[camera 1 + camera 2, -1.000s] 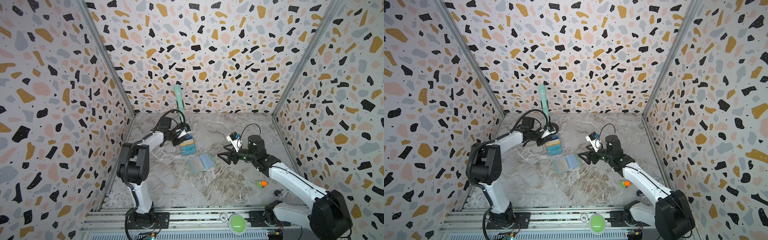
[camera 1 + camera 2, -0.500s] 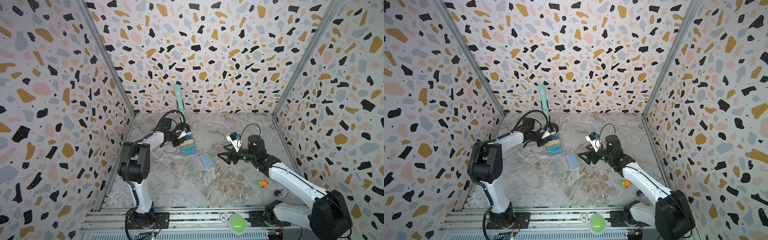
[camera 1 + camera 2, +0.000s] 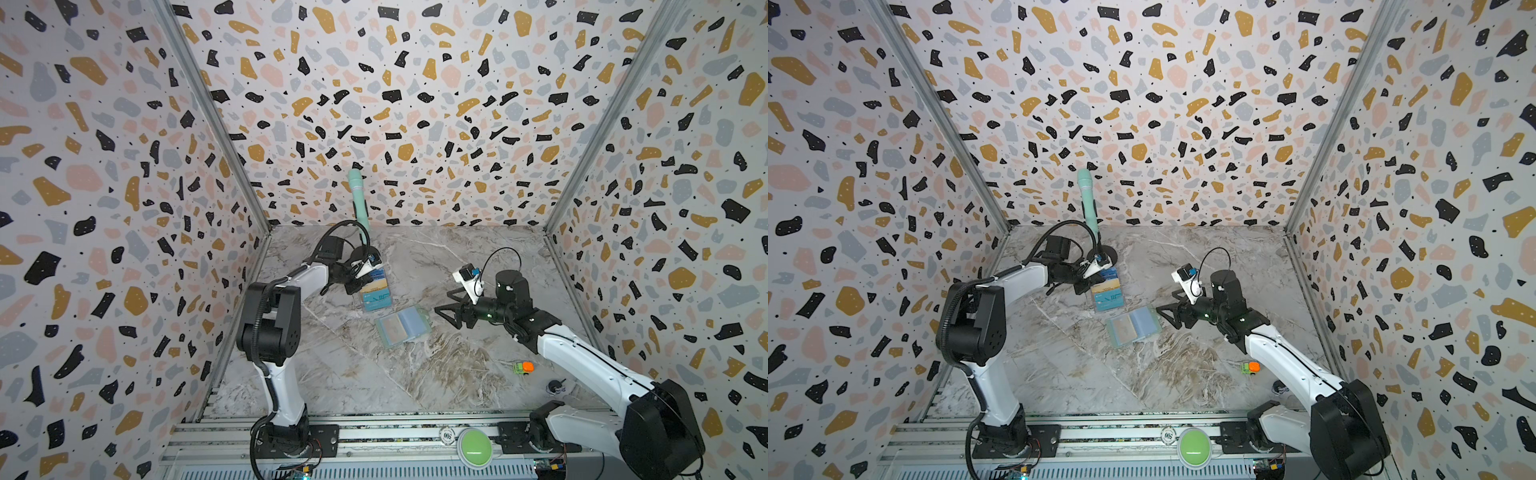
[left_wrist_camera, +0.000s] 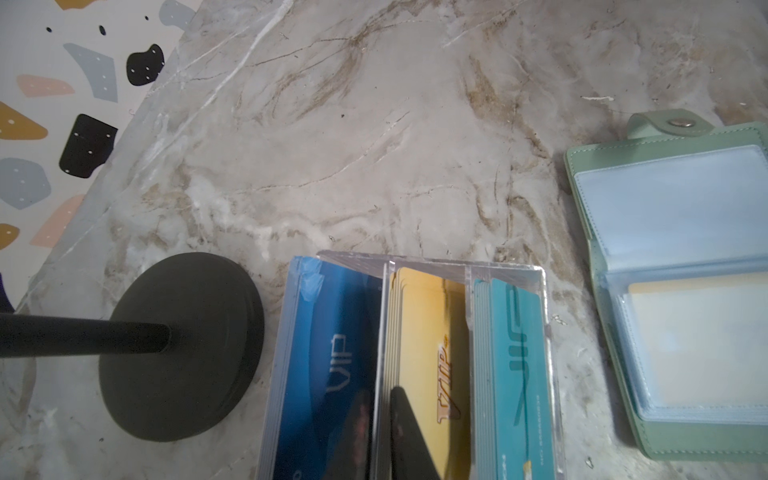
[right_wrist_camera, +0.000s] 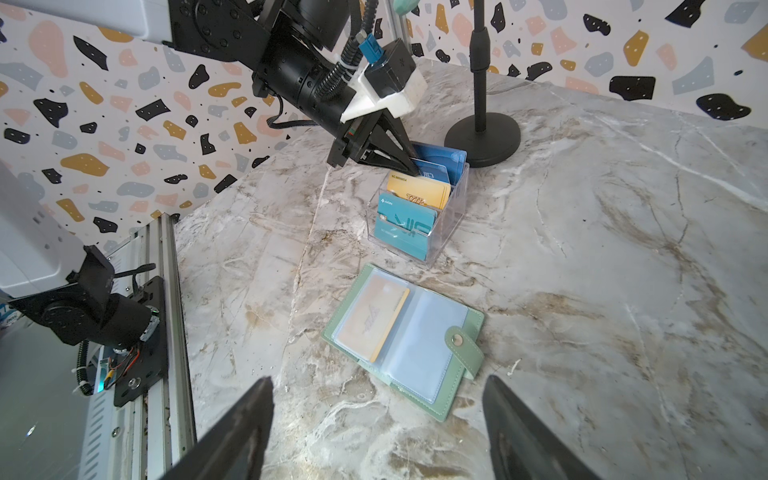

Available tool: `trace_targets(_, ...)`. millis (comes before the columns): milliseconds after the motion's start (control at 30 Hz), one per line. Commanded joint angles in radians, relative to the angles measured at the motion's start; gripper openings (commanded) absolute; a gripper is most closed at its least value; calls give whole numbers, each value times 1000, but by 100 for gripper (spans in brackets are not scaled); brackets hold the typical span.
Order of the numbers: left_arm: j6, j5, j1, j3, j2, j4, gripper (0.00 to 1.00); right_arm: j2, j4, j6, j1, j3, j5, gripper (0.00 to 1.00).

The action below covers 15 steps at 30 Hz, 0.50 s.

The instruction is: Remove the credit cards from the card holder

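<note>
Mint-green card holder [image 5: 432,353] lies open flat, yellow card [image 5: 376,318] in one sleeve. Right pincer [image 5: 378,380] is wide open, empty; left pincer [image 5: 411,167], can't tell.

Both top views look down over my whole table [image 3: 353,374]; my wrist cameras sit close, sharing the card holder [image 5: 424,345].

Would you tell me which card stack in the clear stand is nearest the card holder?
The teal stack, facing the card holder; the gold stack and blue stack stand behind it.
</note>
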<state>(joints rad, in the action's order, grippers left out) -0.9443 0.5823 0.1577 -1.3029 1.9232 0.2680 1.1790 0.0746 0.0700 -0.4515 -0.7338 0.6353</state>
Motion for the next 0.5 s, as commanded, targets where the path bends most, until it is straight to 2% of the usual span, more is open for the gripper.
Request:
trace_targets(0, 16, 2, -6, -22, 12, -4, 15, -17, -9, -6, 3, -6, 0, 79)
trace_targets(467, 44, 7, -6, -25, -24, -22, 20, -2, -8, -8, 3, -6, 11, 79)
